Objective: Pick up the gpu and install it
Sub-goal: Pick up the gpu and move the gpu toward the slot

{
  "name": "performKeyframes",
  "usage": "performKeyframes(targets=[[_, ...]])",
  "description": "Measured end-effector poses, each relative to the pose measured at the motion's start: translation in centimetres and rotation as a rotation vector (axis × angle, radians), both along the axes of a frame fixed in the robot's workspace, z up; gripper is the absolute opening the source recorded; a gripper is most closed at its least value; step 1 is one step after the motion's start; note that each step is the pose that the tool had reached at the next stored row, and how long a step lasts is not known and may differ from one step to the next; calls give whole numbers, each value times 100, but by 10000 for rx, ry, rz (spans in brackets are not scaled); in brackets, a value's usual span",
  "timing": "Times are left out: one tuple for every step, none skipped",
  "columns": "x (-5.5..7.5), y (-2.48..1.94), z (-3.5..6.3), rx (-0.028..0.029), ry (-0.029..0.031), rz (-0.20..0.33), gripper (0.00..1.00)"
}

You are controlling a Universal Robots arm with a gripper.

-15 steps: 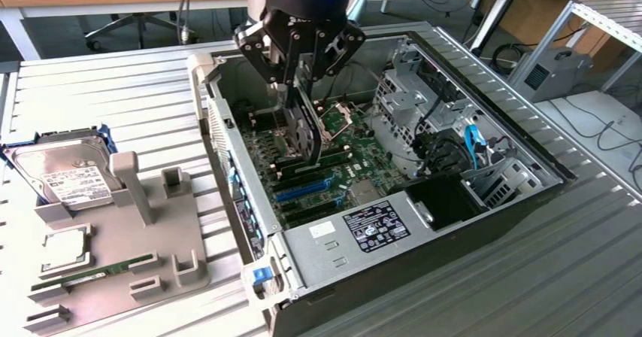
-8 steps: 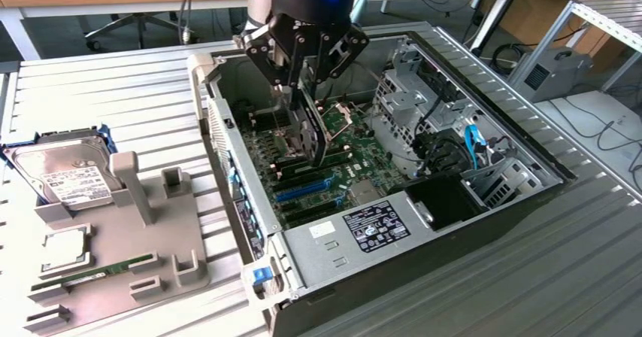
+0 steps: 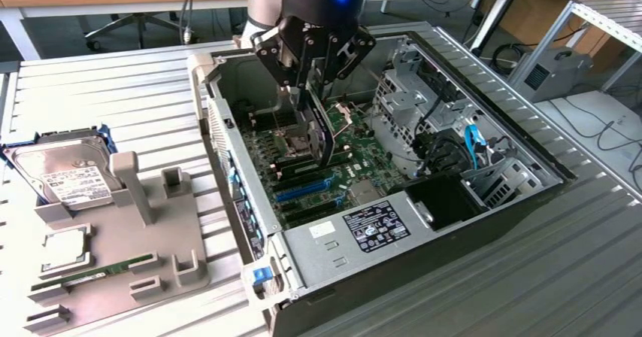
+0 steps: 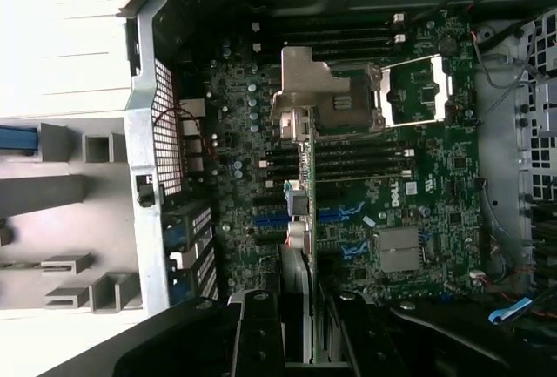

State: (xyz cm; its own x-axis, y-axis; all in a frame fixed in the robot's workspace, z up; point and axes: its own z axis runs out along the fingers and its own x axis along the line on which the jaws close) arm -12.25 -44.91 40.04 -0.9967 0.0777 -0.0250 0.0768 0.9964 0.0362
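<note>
- Pickup looks done: your pincer [image 3: 313, 77] is clamped on the gpu [image 3: 323, 126], held on edge at upper centre of the exterior view, inside the case [image 3: 422, 224].
- Install remains: the gpu hangs over the motherboard [image 3: 361, 150], apparently not yet seated in the blue slots [image 3: 301, 192].

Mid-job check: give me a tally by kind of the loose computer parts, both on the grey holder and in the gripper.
hard drive: 1
processor chip: 1
memory stick: 1
gpu, held in the gripper: 1
Total: 4
</note>
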Motion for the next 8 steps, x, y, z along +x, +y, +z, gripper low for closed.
performKeyframes(targets=[[19,1,-7,0,0,0,27],[36,2,-15,-1,0,0,27],[53,3,-23,-1,-1,-1,27],[70,4,-29,-2,0,-1,27],[88,5,-34,-2,0,-1,27],[103,5,-39,-2,0,-1,27],[116,6,-44,-2,0,-1,27],[129,6,-49,-2,0,-1,27]])
